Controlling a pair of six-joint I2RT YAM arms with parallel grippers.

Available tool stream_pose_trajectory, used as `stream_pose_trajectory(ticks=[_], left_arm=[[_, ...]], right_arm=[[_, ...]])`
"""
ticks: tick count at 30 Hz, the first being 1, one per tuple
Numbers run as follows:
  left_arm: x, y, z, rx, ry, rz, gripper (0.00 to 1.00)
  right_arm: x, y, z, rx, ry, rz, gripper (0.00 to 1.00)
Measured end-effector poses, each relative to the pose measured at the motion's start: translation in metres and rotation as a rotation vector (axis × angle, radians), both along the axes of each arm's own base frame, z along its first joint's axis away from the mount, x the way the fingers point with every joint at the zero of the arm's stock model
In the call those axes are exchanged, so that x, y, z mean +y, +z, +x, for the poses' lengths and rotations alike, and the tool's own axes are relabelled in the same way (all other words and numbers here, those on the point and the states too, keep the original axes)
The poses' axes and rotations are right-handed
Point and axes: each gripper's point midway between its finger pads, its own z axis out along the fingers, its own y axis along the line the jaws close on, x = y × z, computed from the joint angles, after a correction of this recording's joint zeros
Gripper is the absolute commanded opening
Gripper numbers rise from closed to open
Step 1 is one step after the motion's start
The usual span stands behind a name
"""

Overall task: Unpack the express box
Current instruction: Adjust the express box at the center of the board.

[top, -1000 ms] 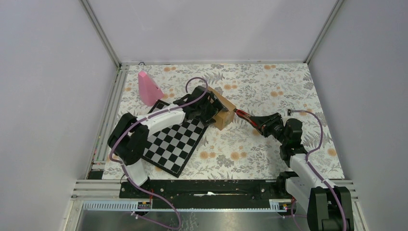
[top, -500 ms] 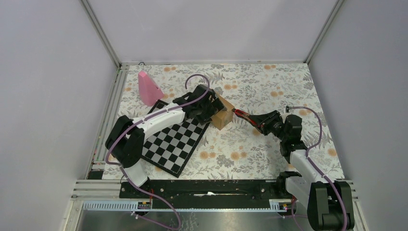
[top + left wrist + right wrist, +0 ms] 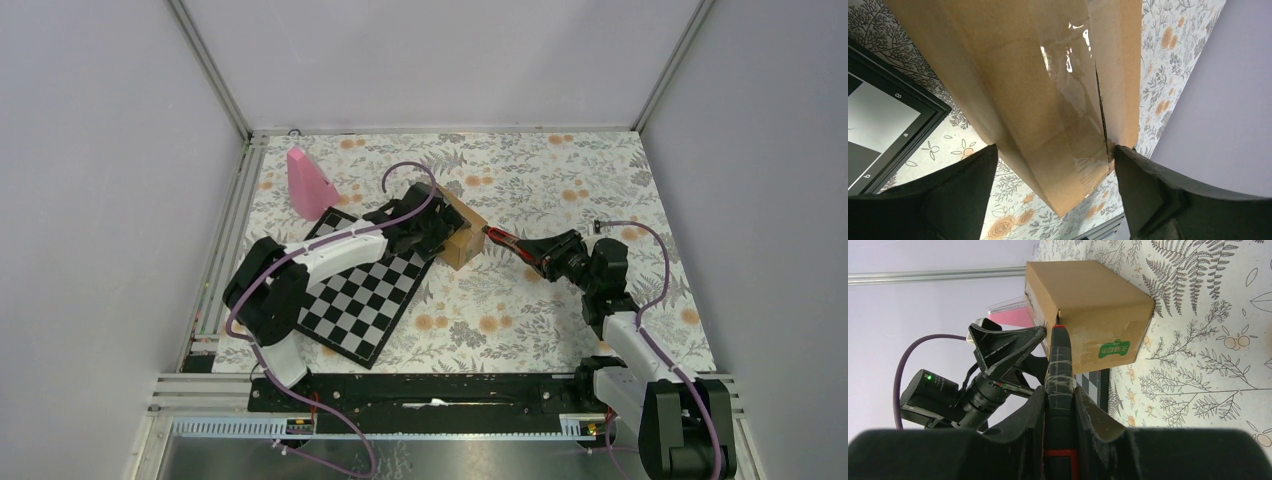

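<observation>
The express box (image 3: 463, 234), a small brown taped carton, lies on the floral cloth by the chessboard's far corner. My left gripper (image 3: 428, 232) is closing on it from the left. In the left wrist view both black fingers (image 3: 965, 182) are at the box's (image 3: 1048, 85) sides, and clear tape runs along its seam. My right gripper (image 3: 548, 256) is shut on a black cutter with a red band (image 3: 505, 241). In the right wrist view the cutter (image 3: 1059, 360) points at the box's (image 3: 1093, 295) edge seam, with its tip touching there beside a green label (image 3: 1114, 348).
A black-and-white chessboard (image 3: 362, 295) lies under my left arm, and its corner shows in the left wrist view (image 3: 883, 120). A pink cone (image 3: 308, 183) stands at the back left. Grey walls and metal rails close in the cloth on all sides.
My right gripper has barely moved with the cutter, keeping its tip at the box. My left gripper has shifted slightly while closing on the box.
</observation>
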Motion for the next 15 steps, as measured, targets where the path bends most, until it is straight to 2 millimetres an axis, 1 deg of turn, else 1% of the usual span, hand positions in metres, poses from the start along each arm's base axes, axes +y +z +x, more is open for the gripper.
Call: stream_pose_trajectory(ticks=[3, 4, 7, 15], left_arm=[[-0.0008, -0.0022, -0.0002, 0.004, 0.016, -0.014, 0.72], [-0.0001, -0.0037, -0.0006, 0.007, 0.023, -0.014, 0.71], [0.0008, -0.0039, -0.0008, 0.008, 0.037, -0.022, 0.69], [0.0015, -0.0035, -0.0016, 0.007, 0.055, -0.036, 0.69]], right_arm=[[0.0004, 0.0, -0.0016, 0.002, 0.004, -0.001, 0.0], [0.0004, 0.0002, -0.0022, 0.003, 0.004, -0.001, 0.0], [0.0004, 0.0003, -0.0033, 0.007, 0.006, -0.002, 0.0], [-0.0031, 0.0007, -0.0039, 0.015, 0.004, 0.005, 0.0]])
